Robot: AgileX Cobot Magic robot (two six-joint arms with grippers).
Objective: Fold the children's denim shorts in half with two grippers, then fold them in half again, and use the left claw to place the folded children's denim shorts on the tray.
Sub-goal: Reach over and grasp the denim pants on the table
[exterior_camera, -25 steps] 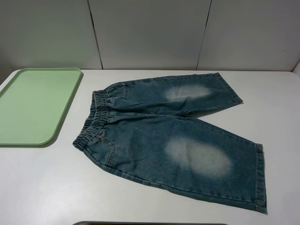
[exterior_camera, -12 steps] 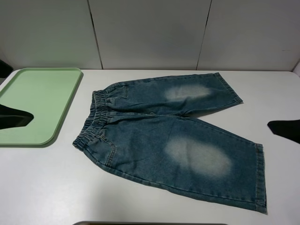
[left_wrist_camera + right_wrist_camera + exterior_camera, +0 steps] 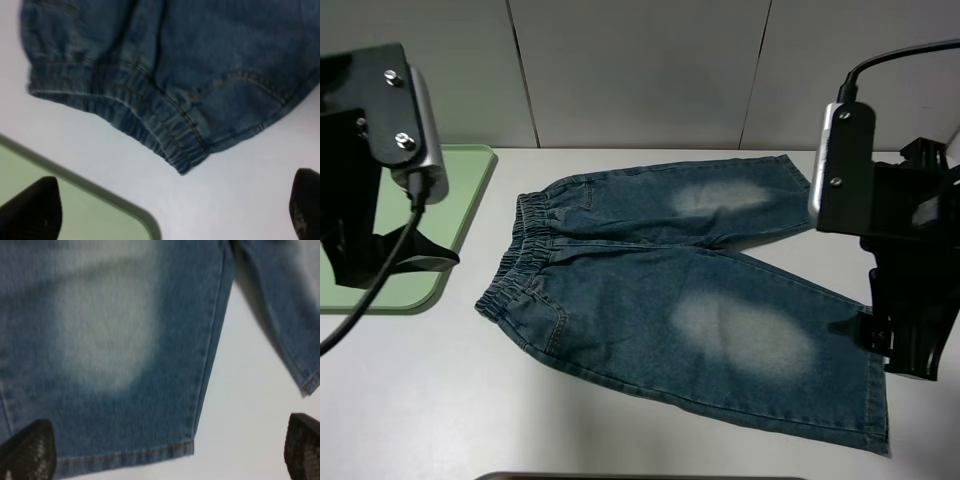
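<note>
While shorts [image 3: 690, 300] lie flat, left fingers [image 3: 35, 210] and right fingers [image 3: 30, 452] gape wide.

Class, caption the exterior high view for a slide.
Left gripper and right gripper, both open, flank flat denim shorts beside a green tray.

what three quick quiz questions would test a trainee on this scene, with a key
1. True or false: the children's denim shorts lie folded in half on the table.
2. Which part of the shorts lies nearest the tray? A waistband; B leg hems; C crotch.
3. Fill in: the left gripper and the right gripper both have their jaws ____.
Key: 1 false, they are spread out flat; 2 A; 3 open.
</note>
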